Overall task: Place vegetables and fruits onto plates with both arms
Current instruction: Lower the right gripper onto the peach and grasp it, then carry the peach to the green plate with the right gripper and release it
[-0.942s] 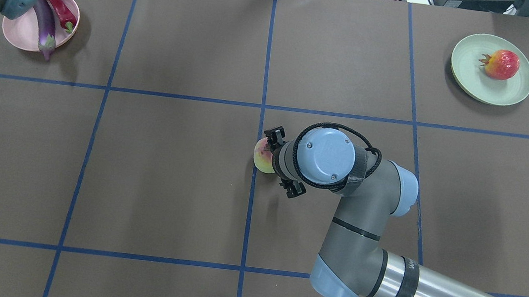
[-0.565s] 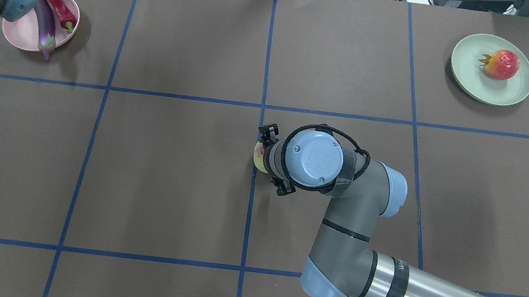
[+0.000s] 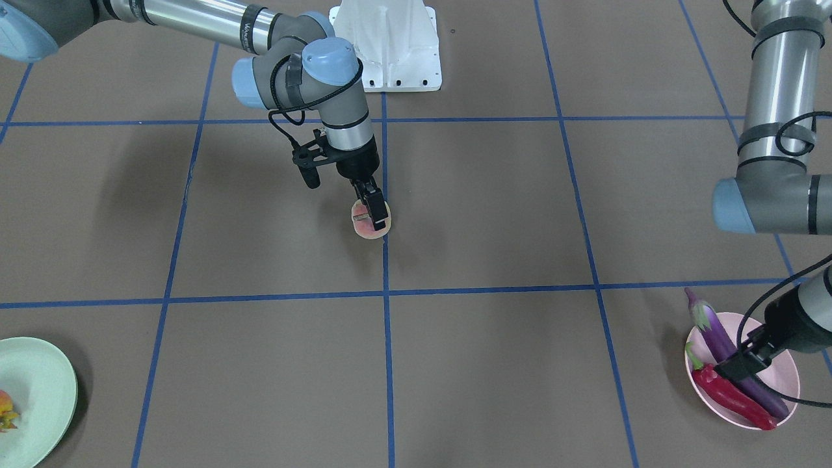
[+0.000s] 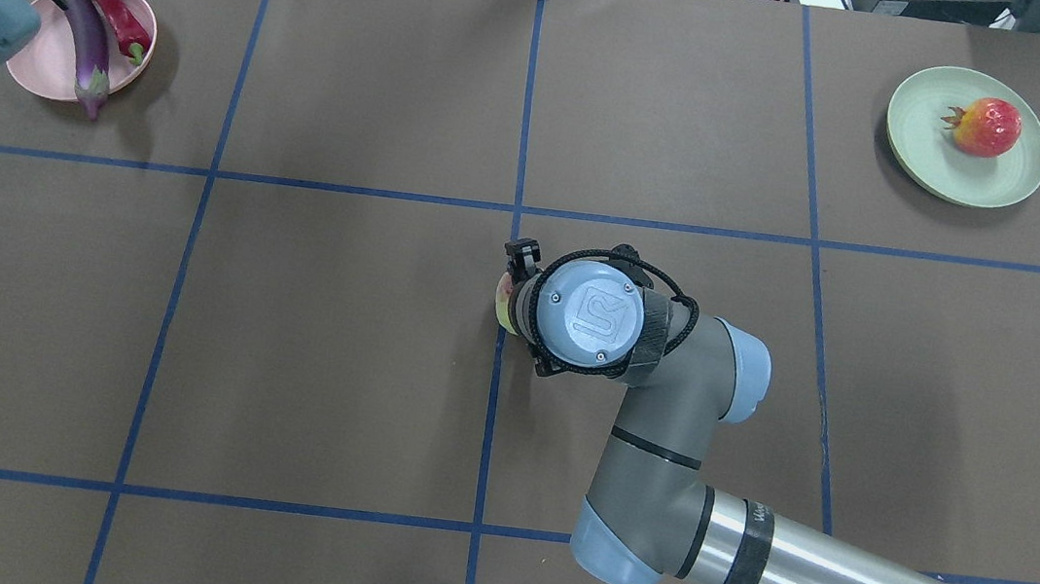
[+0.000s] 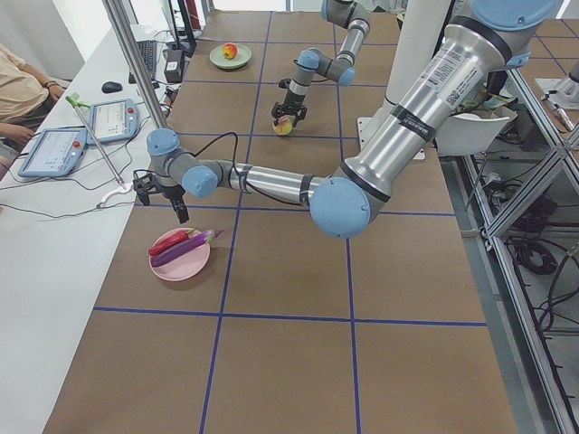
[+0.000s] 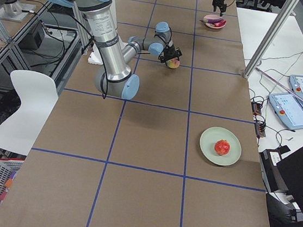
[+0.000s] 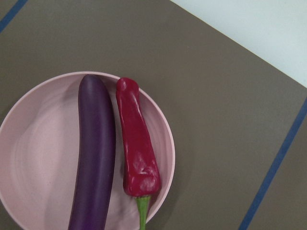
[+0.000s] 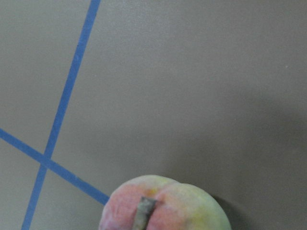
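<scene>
The pink-and-cream peach lies on the table's centre line and shows in the right wrist view. My right gripper hangs at a tilt over it, open, with one finger in front of the fruit. In the overhead view the wrist hides most of the peach. The purple eggplant and red chili lie side by side in the pink plate. My left gripper hovers above them, open and empty. The pomegranate-like fruit sits on the mint green plate.
The brown table cover is marked with blue tape lines. The white robot base stands at the robot's edge of the table. The pink plate is at the far left corner, the green plate at the far right corner.
My right wrist has moved left over the peach and now covers most of it. My left arm has drawn back to the left, uncovering more of the eggplant and plate.
</scene>
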You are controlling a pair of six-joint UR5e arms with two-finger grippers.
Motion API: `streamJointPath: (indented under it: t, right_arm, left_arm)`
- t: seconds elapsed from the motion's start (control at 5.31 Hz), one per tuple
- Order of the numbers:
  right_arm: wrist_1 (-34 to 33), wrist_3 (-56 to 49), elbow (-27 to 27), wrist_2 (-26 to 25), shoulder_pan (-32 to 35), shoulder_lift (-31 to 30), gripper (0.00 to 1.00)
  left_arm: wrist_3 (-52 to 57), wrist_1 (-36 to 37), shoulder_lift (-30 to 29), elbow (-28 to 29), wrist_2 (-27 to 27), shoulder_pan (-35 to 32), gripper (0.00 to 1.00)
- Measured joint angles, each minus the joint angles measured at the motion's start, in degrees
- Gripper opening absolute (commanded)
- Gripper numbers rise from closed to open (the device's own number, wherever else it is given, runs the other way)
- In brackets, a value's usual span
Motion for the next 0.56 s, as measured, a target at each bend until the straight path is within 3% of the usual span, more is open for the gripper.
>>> streamJointPath:
  t: [0.19,0.38,0.56]
  right_arm:
    - [0.0,-0.1,-0.3,-0.5,0.0,0.1,0.28]
    - [0.1,0.1,-0.3,-1.2,0.0,0.2,0.0]
    - [0.6,-0.5,-0.3,-1.4,0.0,0.1,0.0]
  left_arm:
    - [0.0,1.9,5.1,-9.3,-2.9,-0.2,1.0]
    - [0.1,5.3,9.0,-17.9,-3.6,-0.2,1.0]
    - [0.1,9.6,11.4,-25.1,-3.7,-0.2,1.0]
